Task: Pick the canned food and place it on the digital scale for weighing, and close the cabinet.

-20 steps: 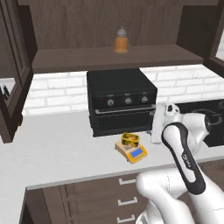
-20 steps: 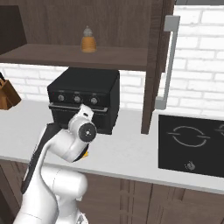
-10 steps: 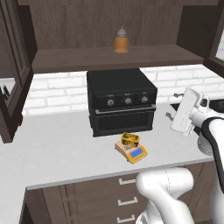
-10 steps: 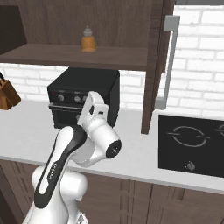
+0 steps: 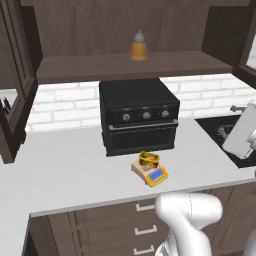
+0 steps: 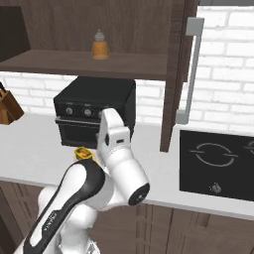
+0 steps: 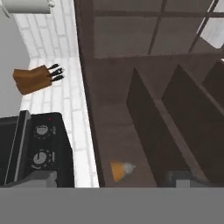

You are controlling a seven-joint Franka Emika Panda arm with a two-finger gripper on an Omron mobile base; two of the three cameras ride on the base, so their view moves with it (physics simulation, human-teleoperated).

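Yellow canned food [image 5: 149, 159] upright on tan digital scale [image 5: 150, 171]; dark cabinet [image 6: 179, 74] doors open.

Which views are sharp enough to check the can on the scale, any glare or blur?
Left base view: even light, no glare; can sits crisply on the scale. Right base view: sharp, but the arm hides most of it. Hand view: rolled sideways, slightly soft.

I see a dark brown matt wooden wall cabinet [image 5: 125, 67], a glossy black toaster oven [image 5: 138, 120], and a smooth pale matt counter [image 5: 65, 170].
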